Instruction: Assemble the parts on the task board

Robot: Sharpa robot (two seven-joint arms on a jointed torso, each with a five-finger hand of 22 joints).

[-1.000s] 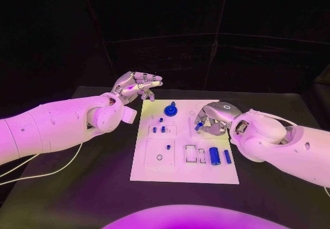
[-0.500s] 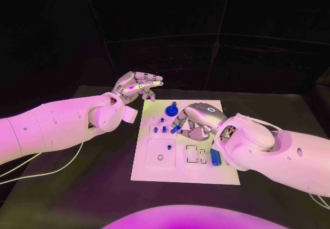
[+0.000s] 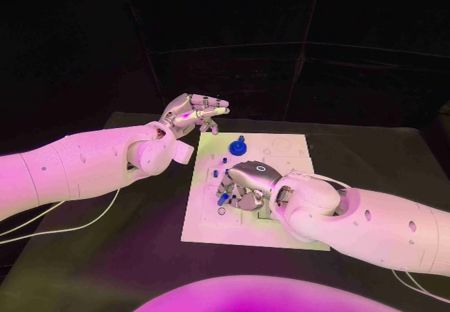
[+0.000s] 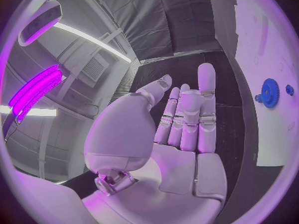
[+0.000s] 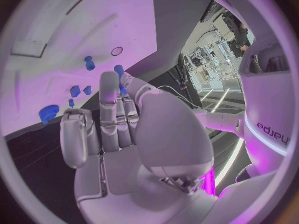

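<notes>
A black table (image 3: 140, 260) stands before dark wall panels (image 3: 235, 71).

Head camera looks down; 2 wrist cameras close behind hands, sharing task board (image 3: 281, 146)

Left hand (image 4: 177, 134) raised over black table (image 4: 233, 129), palm bare, one finger bent inward, the others straight. Beside it, white board (image 4: 271, 59) edge carrying blue gear (image 4: 269, 92) and small blue peg (image 4: 289, 89).
</notes>
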